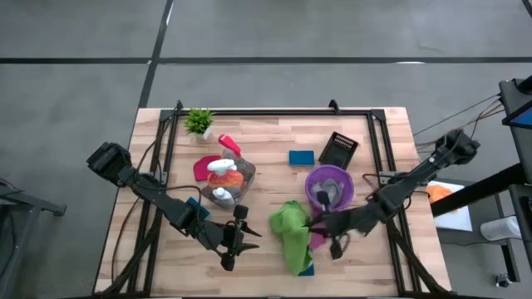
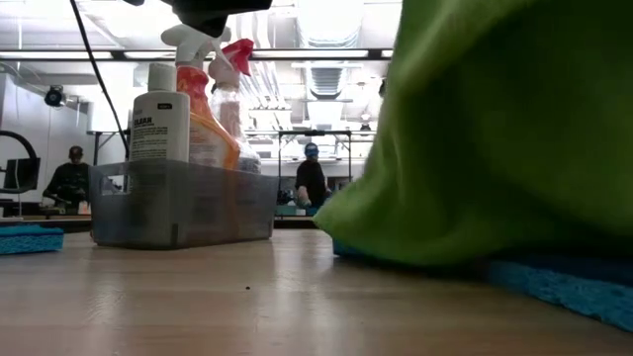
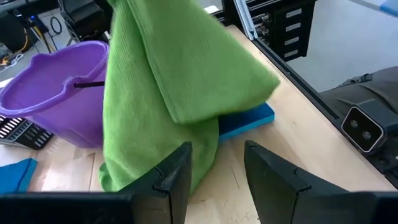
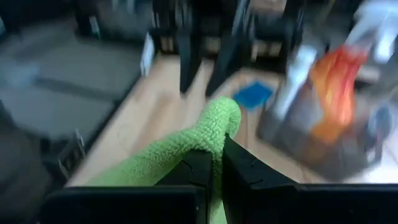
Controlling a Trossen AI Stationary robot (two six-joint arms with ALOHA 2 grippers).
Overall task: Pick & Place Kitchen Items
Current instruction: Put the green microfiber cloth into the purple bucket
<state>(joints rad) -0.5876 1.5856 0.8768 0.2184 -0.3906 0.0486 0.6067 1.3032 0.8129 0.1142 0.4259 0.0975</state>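
Tabletop: right tool [image 4: 214, 163] pinches green cloth [image 4: 186, 149] between its fingers.

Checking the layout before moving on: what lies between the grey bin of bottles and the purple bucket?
In the high view, only bare tabletop separates the grey bin from the purple bucket; a blue sponge sits just beyond that line.

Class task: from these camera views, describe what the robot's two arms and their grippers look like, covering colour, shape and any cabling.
Both arms are dark, nearly black, built of slim segments joined by bulkier joints. The left gripper and right gripper each end in two flat, angular dark fingers. A boxy black block sits at the left arm's outer end, and thin dark cables trail from the right arm's outer end. No markings can be made out.
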